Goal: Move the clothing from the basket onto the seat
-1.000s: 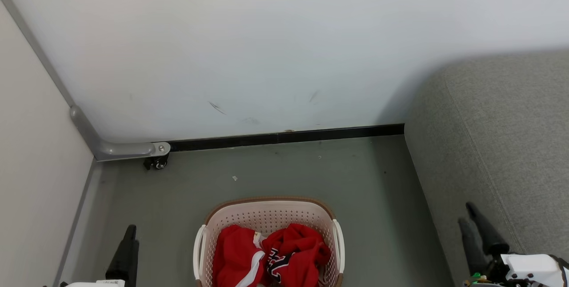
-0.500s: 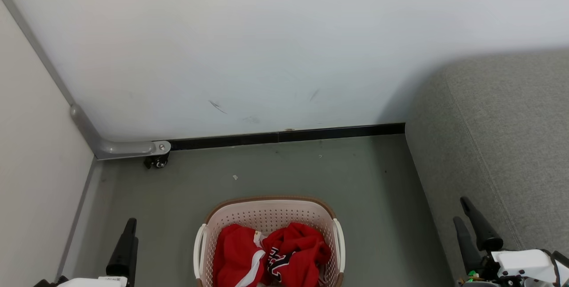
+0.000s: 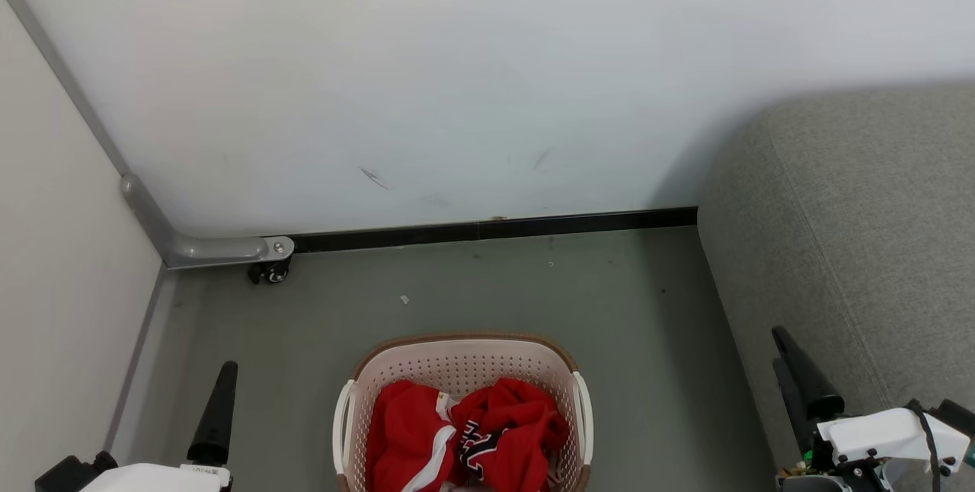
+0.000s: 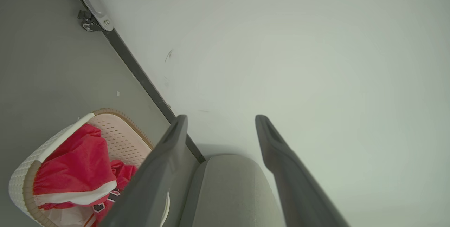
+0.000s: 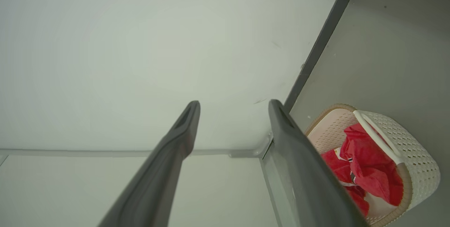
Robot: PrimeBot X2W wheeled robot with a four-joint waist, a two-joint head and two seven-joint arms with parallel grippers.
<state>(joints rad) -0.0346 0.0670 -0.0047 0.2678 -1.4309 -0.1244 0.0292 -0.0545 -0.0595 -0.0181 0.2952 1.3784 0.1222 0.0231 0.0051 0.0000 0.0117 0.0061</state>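
On the grey-green floor, just left of the large grey woven-fabric sofa seat, the cream-white perforated plastic basket with the brown rim is standing. Both red fabric garments are lying bunched inside it, the white-striped one touching the lettered one. We are noting left jaws and right jaws both spread wide and empty, hanging either side of the basket, apart from the cloth. We are judging the task at its opening step: reaching, nothing grasped yet. The next move is calling for lowering one set of jaws into the basket, pinching a raised fold, and lifting it clear of the rim before swinging right to the seat.
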